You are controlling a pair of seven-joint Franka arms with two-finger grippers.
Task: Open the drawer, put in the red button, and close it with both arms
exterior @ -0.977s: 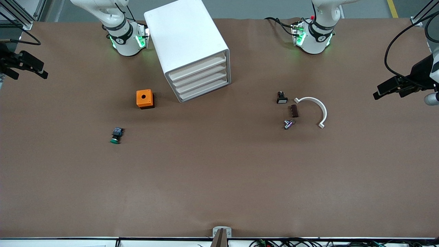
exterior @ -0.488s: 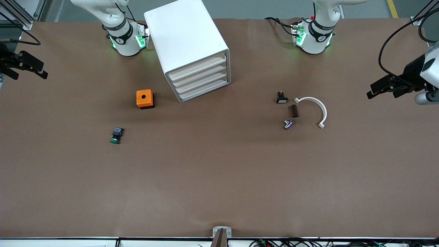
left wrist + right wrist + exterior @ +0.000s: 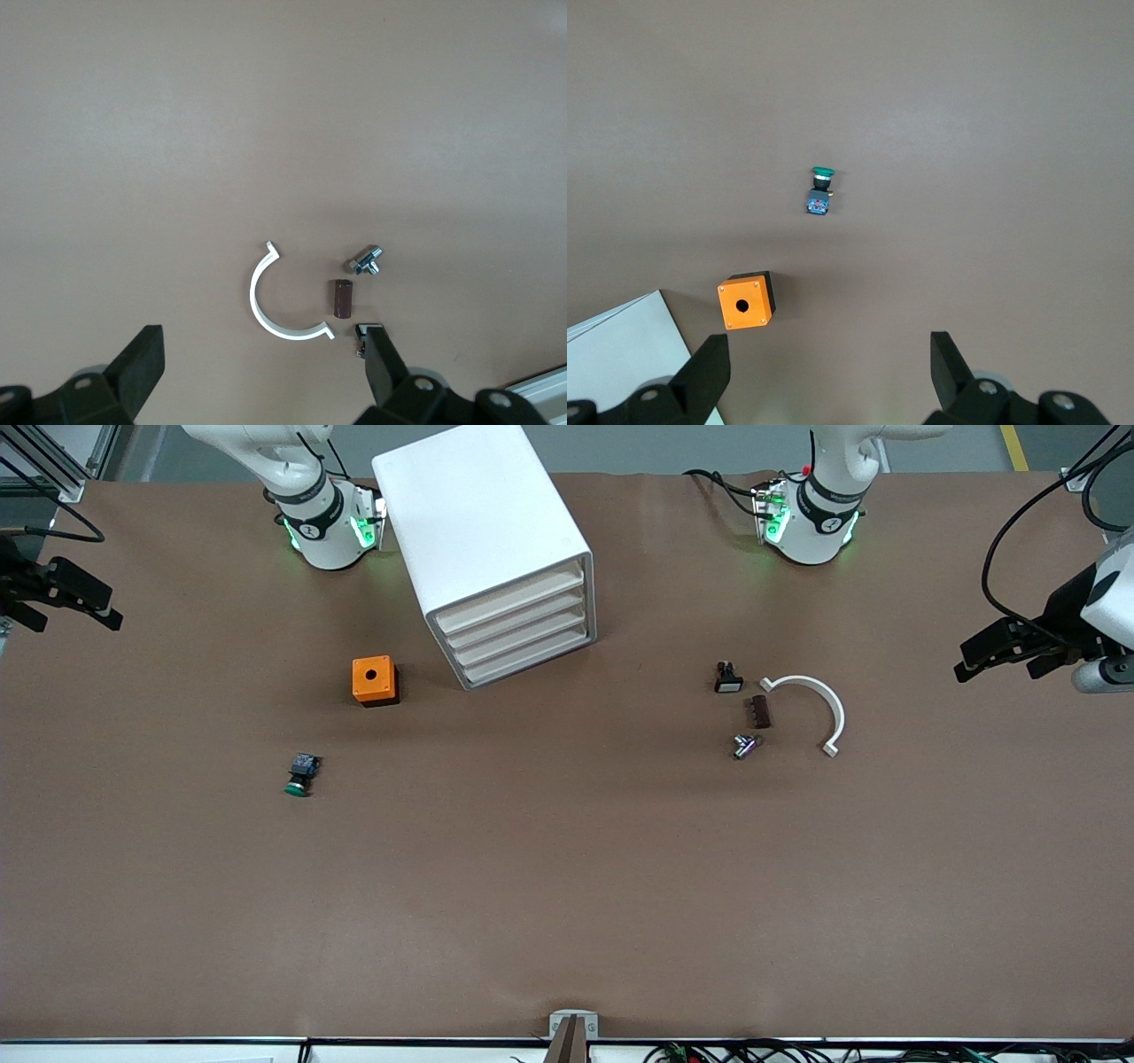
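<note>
The white cabinet [image 3: 483, 531] stands between the two arm bases with all four of its drawers [image 3: 518, 633] shut. No red button shows clearly. A small red spot [image 3: 806, 469] sits by the left arm's base, and I cannot tell what it is. My left gripper [image 3: 999, 669] hangs open and empty over the left arm's end of the table. In the left wrist view that gripper [image 3: 263, 354] looks down on small parts. My right gripper [image 3: 75, 622] hangs open and empty over the right arm's end, also seen in the right wrist view [image 3: 830, 363].
An orange box [image 3: 374, 680] lies near the cabinet, with a green-capped button [image 3: 299, 775] nearer the camera. Toward the left arm's end lie a white half ring [image 3: 819, 708], a brown block [image 3: 759, 711], a metal piece [image 3: 744, 746] and a black switch [image 3: 727, 677].
The left gripper has shifted slightly toward the table's middle over its end of the table. The right arm and all objects have not moved.
</note>
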